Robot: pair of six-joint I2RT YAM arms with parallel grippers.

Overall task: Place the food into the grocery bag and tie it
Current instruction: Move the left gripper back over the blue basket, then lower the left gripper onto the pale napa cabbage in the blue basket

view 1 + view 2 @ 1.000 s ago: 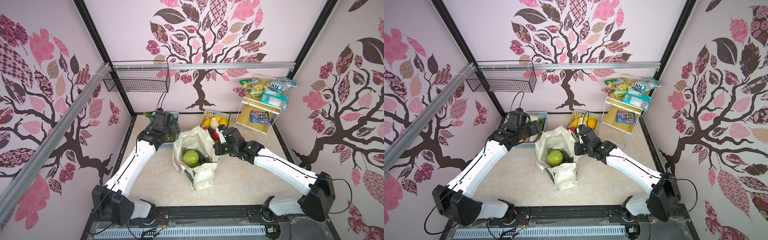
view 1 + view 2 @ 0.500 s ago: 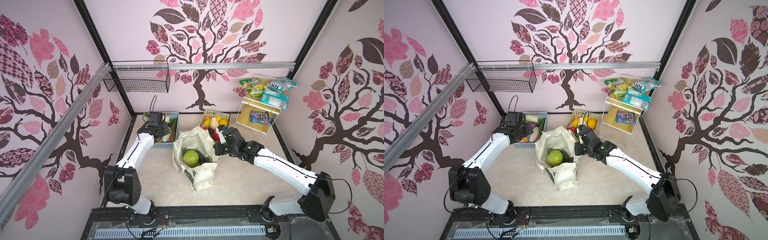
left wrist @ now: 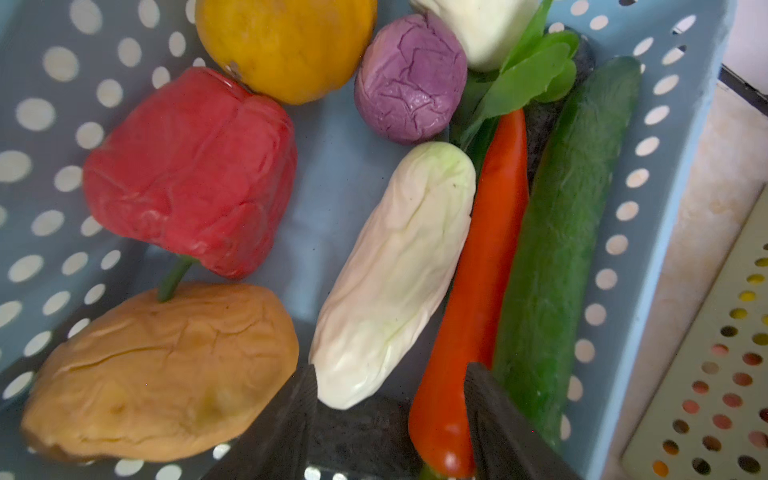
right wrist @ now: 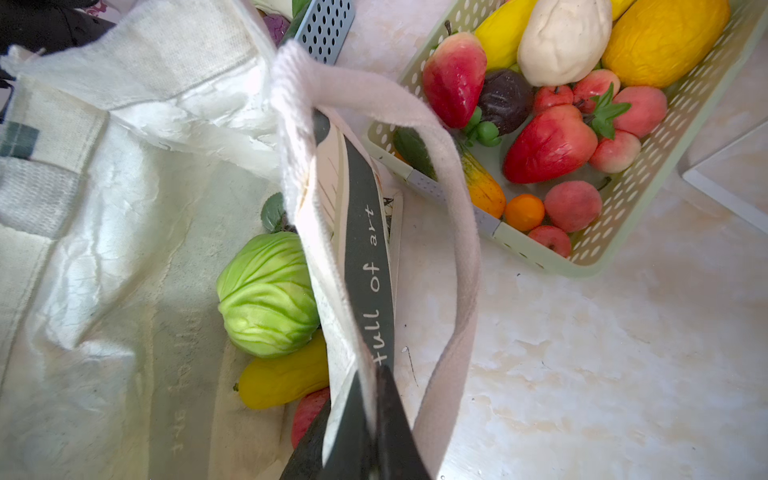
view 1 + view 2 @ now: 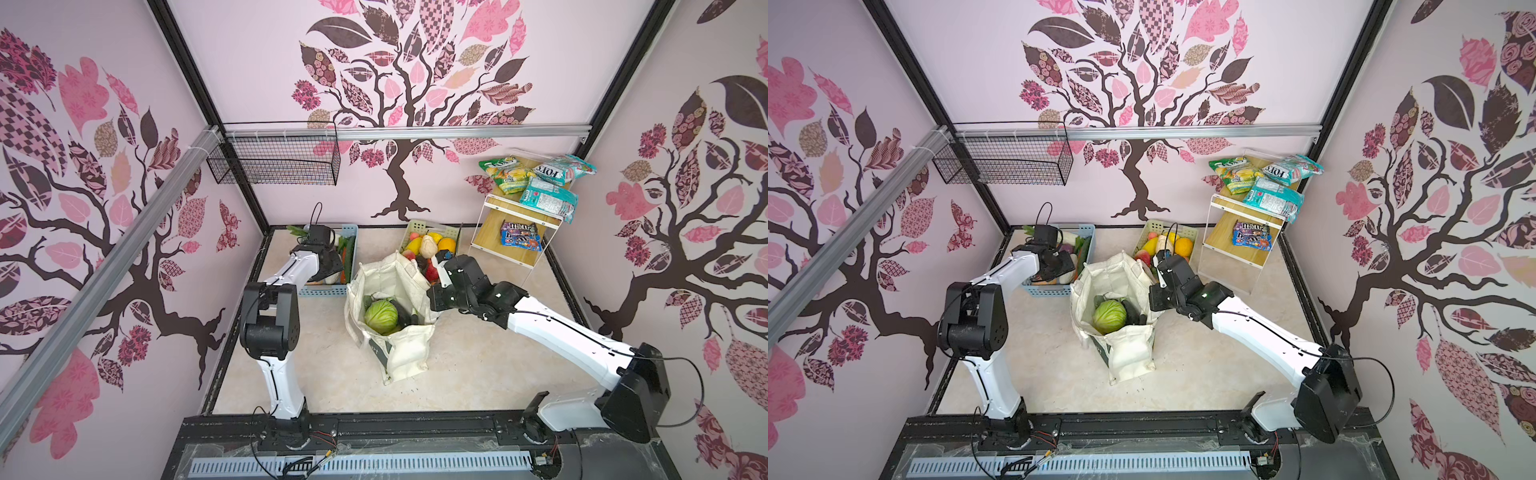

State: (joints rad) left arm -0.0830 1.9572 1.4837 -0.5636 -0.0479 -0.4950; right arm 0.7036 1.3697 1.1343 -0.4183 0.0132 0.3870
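Left pincer (image 3: 388, 374) dropped into blue basket (image 3: 665, 208), gaping; right pincer (image 4: 368, 382) clamps bag (image 4: 124, 208) rim; cabbage (image 5: 381, 314) in, loading unfinished, tying undone.

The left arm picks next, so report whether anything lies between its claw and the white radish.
No. In the left wrist view the left claw is at the ends of the white radish and a red chili; nothing lies between it and the white radish.
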